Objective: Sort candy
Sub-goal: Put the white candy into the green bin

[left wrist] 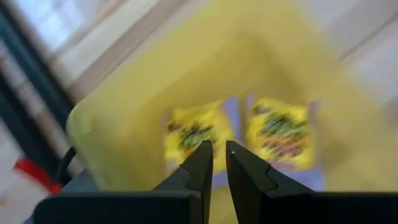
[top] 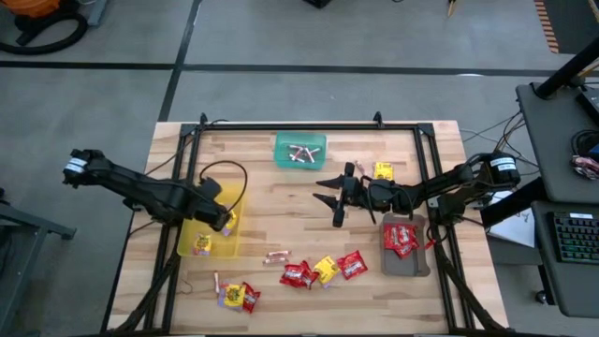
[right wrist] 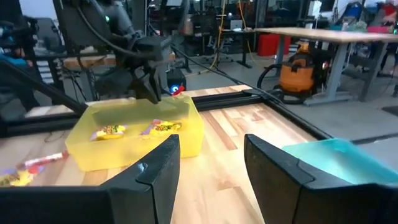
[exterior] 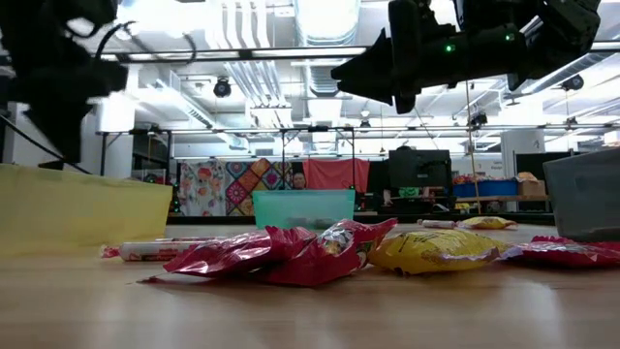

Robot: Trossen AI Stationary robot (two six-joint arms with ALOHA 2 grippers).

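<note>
Wooden counter (top: 281, 225) first: loose candy (top: 323, 271) lies near the yellow tray (top: 213, 245); your left hand (left wrist: 219, 163), barely parted and empty above it, could snag its rim; right hand (top: 335, 197) gapes empty.

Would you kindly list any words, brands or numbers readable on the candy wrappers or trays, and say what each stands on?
None can be read.
Yellow packets in the yellow tray: dark marks, too blurred to read.
Red packets on the table: print too small to read.
Green tray, grey tray: no lettering visible.
</note>
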